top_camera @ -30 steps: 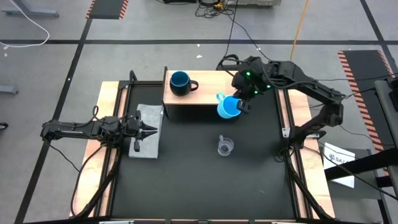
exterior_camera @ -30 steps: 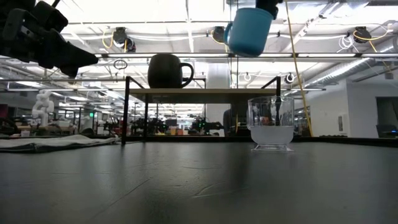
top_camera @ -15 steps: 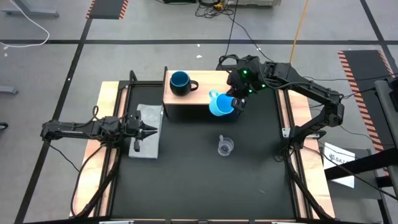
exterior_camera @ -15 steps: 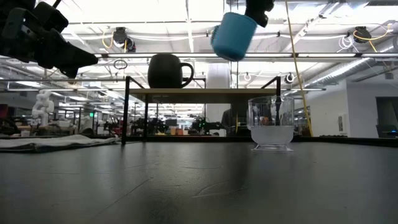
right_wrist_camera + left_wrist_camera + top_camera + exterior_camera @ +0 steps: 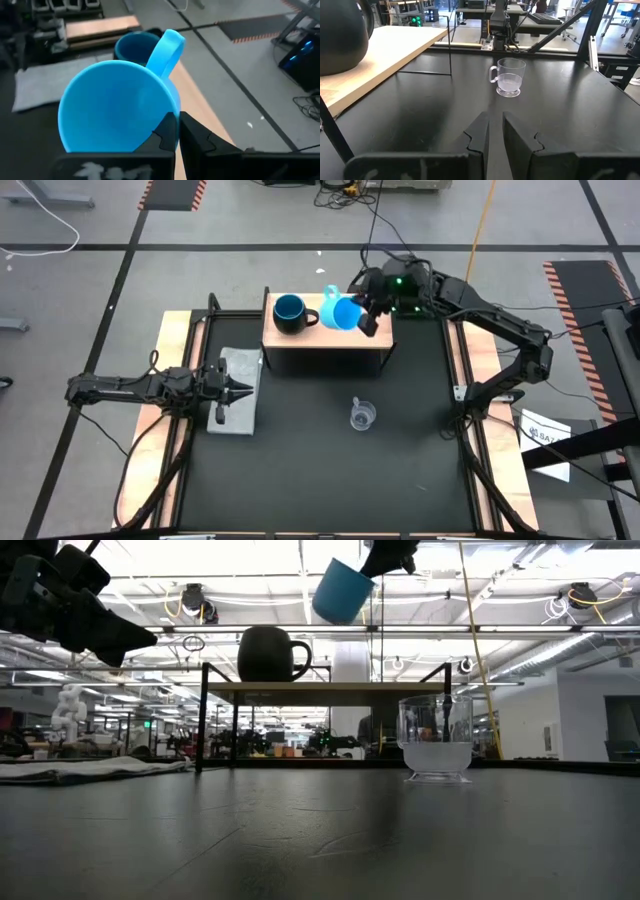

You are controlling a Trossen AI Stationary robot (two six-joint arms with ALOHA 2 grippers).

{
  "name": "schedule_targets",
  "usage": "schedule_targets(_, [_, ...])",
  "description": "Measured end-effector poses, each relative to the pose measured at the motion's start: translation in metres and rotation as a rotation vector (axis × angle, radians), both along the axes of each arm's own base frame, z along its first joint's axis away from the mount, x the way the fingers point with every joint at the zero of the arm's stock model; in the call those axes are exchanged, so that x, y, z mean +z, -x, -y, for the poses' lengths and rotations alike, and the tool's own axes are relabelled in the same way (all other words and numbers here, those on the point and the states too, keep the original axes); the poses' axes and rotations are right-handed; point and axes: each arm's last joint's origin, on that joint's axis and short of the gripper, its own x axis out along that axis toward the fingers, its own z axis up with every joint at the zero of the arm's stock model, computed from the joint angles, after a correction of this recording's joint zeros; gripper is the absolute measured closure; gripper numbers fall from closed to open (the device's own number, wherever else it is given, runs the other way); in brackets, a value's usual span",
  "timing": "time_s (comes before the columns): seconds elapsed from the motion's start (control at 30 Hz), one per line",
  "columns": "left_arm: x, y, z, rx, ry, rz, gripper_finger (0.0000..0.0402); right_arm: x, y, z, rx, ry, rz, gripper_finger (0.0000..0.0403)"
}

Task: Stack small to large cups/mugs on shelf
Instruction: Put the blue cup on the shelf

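The large dark navy mug (image 5: 289, 313) stands upright on the light wooden shelf (image 5: 325, 345), toward its left end; the low view also shows the mug (image 5: 270, 653) on the shelf (image 5: 325, 692). My right gripper (image 5: 364, 318) is shut on the light-blue cup (image 5: 342, 312) and holds it in the air just right of the navy mug. The small clear plastic cup (image 5: 362, 416) stands on the black table in front of the shelf, and the left wrist view shows this clear cup (image 5: 508, 76) too. My left gripper (image 5: 240, 392) is shut and hovers over a grey cloth. My right gripper holds the light-blue cup by its wall at the rim (image 5: 172, 111), to one side of the handle (image 5: 167, 45). One finger (image 5: 166, 131) is inside the cup and one outside. The fingers come from the table's right. The cup (image 5: 342, 590) is lifted clear above the shelf and tilted.
A grey flat cloth (image 5: 236, 385) lies on the table left of the shelf, under my left gripper. The shelf stands on dark legs (image 5: 203, 715) at the table's far side. Open black table (image 5: 300, 450) lies around the clear cup.
My right gripper has carried the light-blue cup up and toward the table's far-left, from in front of the shelf's right end to above the shelf beside the navy mug. The cup has tipped further and its handle has swung round toward the far side.
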Motion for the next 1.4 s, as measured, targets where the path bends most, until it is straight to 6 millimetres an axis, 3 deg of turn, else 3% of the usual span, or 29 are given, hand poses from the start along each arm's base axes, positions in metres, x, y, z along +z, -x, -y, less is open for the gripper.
schedule_targets(0.27, [-0.001, 0.0, 0.0, 0.0, -0.001, -0.01, 0.0346, -0.002, 0.004, 0.019, -0.03, -0.032, 0.028, 0.0403])
schedule_targets(0.57, [-0.002, 0.0, 0.0, -0.001, -0.001, -0.021, 0.0346, -0.002, -0.001, 0.024, -0.019, 0.005, 0.04, 0.0403])
schedule_targets(1.0, [-0.002, 0.0, 0.0, -0.005, -0.028, -0.023, 0.0346, 0.012, 0.01, 0.06, -0.075, 0.01, 0.061, 0.0403])
schedule_targets(1.27, [-0.002, 0.0, 0.0, -0.008, -0.045, -0.024, 0.0346, 0.024, -0.018, 0.085, -0.045, -0.033, 0.02, 0.0403])
schedule_targets(1.4, [-0.003, 0.0, 0.0, -0.007, -0.044, -0.03, 0.0346, 0.03, -0.022, 0.101, -0.063, -0.034, 0.007, 0.0403])
